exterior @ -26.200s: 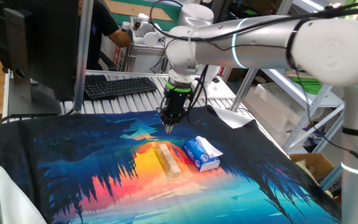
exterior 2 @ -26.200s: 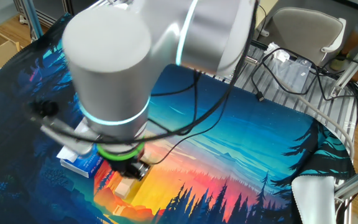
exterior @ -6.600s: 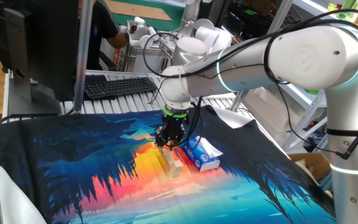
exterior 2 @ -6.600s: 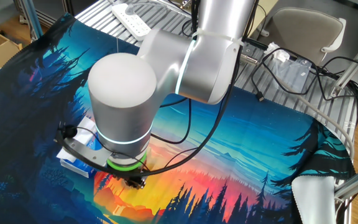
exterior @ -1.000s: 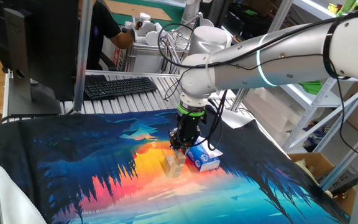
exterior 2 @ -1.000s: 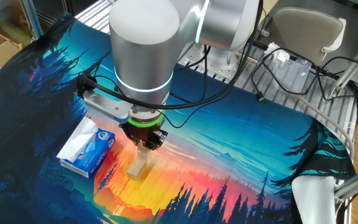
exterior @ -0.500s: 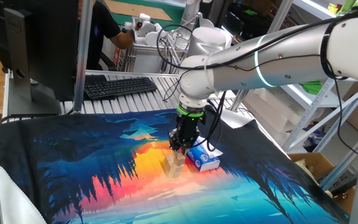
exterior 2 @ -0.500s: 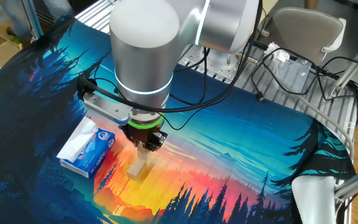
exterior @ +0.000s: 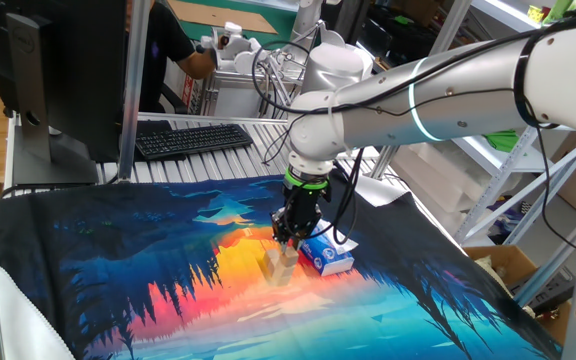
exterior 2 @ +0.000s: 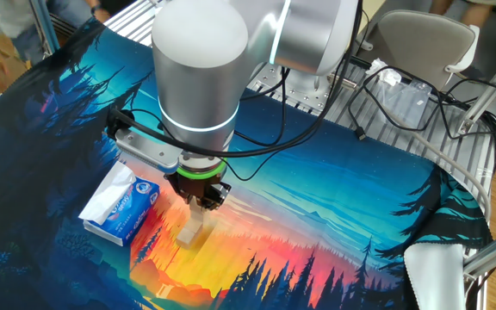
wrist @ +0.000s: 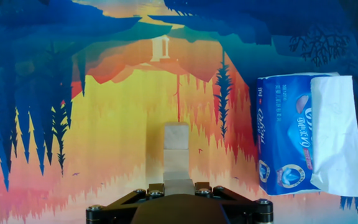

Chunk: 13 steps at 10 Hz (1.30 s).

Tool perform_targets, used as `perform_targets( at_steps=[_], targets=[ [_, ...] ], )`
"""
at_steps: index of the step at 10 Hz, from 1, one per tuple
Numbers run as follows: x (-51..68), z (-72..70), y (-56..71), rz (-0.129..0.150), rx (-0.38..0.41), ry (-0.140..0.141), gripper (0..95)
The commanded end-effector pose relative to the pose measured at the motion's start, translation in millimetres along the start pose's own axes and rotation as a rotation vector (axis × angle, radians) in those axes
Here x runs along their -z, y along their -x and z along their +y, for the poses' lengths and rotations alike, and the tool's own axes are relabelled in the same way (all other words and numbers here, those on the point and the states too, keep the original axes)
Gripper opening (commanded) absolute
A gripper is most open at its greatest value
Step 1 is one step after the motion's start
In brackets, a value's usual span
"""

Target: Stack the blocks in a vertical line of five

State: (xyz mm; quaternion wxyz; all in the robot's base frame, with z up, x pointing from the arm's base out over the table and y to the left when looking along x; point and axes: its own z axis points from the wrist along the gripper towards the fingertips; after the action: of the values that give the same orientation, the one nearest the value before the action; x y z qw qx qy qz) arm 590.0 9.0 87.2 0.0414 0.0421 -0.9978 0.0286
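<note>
**Arm poised over the row of blocks, one cube between its fingers**

The silver robot arm (exterior: pixel 438 85) hangs over the colourful forest-print cloth (exterior: pixel 118 270), beside the blue-and-white rectangular tissue box (exterior: pixel 325 249). The black two-finger gripper (exterior: pixel 285 240) points down, its fingers narrowly apart and, as it seems, clamped on one light-tan wooden cube (exterior 2: pixel 199 214); the other light-tan wooden blocks (wrist: pixel 176 151) lie in a row below. I judge a placing step is in hand: next, square alignment, then gentle release.

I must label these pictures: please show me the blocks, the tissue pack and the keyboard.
blocks (wrist: pixel 176 138): hand view, far block's top face.
tissue pack (exterior 2: pixel 126 209): the other fixed view, blue top.
keyboard (exterior: pixel 190 138): one fixed view, middle keys.
</note>
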Motion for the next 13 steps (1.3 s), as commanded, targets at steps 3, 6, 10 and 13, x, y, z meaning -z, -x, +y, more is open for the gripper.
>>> perform_targets(
  at_steps=[3,6,10,13],
  targets=[
    [-1.8,0.0,-0.3,0.000,-0.006,0.001,0.0],
    [-3.6,0.5,-1.1,0.000,-0.025,0.002,0.0],
    [-3.6,0.5,-1.1,0.000,-0.062,0.004,38.0],
    [-5.0,1.0,-0.6,0.002,-0.077,0.004,57.0]
  ],
)
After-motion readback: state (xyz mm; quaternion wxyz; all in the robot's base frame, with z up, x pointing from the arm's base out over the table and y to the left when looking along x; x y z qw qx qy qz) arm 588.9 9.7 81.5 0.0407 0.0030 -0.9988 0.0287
